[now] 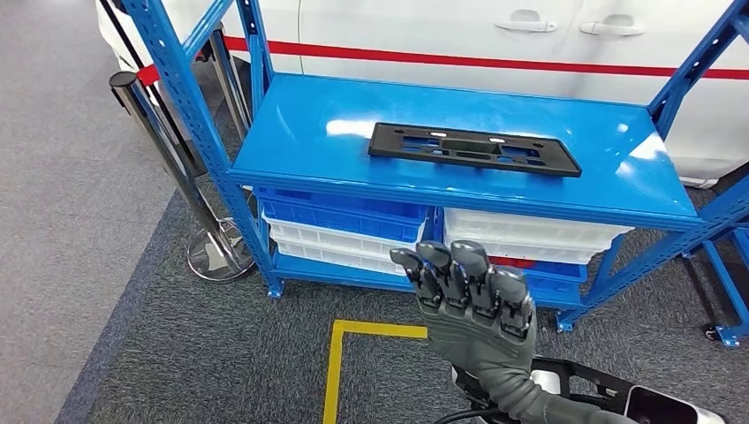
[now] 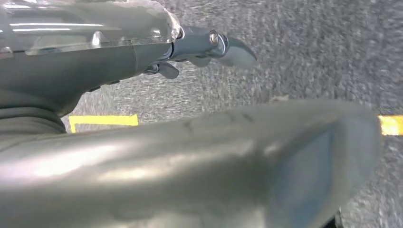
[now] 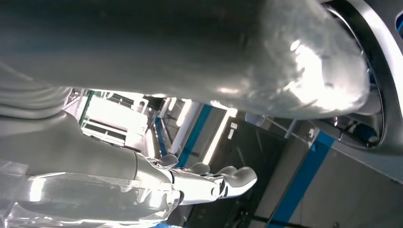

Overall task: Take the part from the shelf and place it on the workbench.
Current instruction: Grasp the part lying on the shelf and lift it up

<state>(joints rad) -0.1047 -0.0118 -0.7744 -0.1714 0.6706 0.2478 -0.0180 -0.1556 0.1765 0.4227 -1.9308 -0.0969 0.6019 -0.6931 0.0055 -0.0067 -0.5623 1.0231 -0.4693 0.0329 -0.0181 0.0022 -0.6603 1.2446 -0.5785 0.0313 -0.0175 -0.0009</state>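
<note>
Over on the left there's a chrome stanchion post (image 1: 163, 146) with a round base standing on the grey carpet (image 1: 221, 353), just beside the corner leg of the blue shelf (image 1: 300, 132). A red belt runs off it, and behind everything sits a white car (image 1: 424, 26) with a red stripe along its side. The left hand (image 2: 209, 47) is seen from its wrist camera, hanging over the carpet near a bit of yellow floor tape (image 2: 102, 120); its fingers are open and nearly straight with nothing in them, though honestly the shot is blurry. The part (image 1: 473, 149), a flat black plastic frame with cutouts, lies flat on the top deck of the shelf, roughly in the middle and a touch toward the right. Below that deck are stacked blue and white bins (image 1: 344, 230), with more white ones to the right. In front of the shelf, lower centre-right, the right hand (image 1: 472, 296) is raised with its back to the camera, fingers straight, side by side and holding nothing, well short of the part and below the deck's front edge.
</note>
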